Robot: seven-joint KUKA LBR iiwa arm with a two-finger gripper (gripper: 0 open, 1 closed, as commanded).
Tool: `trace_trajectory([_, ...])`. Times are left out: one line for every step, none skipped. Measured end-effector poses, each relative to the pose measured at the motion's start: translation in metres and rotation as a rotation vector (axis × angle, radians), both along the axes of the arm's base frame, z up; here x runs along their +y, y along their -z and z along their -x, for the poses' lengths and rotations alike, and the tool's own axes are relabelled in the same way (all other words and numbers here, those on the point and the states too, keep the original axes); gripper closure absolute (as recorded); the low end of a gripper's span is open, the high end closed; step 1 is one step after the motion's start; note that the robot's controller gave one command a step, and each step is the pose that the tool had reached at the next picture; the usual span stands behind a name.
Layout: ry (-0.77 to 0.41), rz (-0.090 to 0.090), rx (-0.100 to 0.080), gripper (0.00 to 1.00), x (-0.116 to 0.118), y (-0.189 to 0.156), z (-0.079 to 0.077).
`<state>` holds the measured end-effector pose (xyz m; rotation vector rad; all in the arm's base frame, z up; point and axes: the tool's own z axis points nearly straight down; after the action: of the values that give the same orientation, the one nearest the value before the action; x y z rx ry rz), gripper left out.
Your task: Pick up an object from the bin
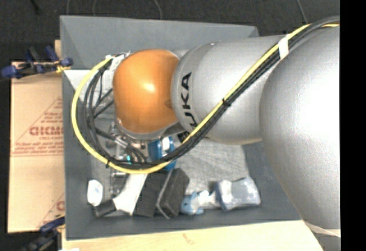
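My gripper reaches down into the left half of the bin, largely hidden under the arm's orange cover and cables. Just below it, along the bin's near wall, lie a small white cap-like piece, a white slanted object with a black end, and two dark grey foam-like blocks side by side. The gripper stands above the white slanted object and the left block. Nothing shows as held.
Further right along the near wall lie a small blue and white thing and a clear plastic packet. A grey cloth covers the bin floor under the arm. The arm hides the bin's middle and right.
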<state>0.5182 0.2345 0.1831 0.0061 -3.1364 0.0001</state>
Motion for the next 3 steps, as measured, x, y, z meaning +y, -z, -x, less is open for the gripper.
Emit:
trace_trajectory([0.004, -0.002, -0.007, 0.00, -0.001, -0.004, -0.002])
trace_trajectory([-0.148, -0.001, -0.009, 0.00, -0.035, 0.053, 0.011])
trace_trajectory([-0.340, 0.000, -0.003, 0.00, -0.062, 0.051, 0.010])
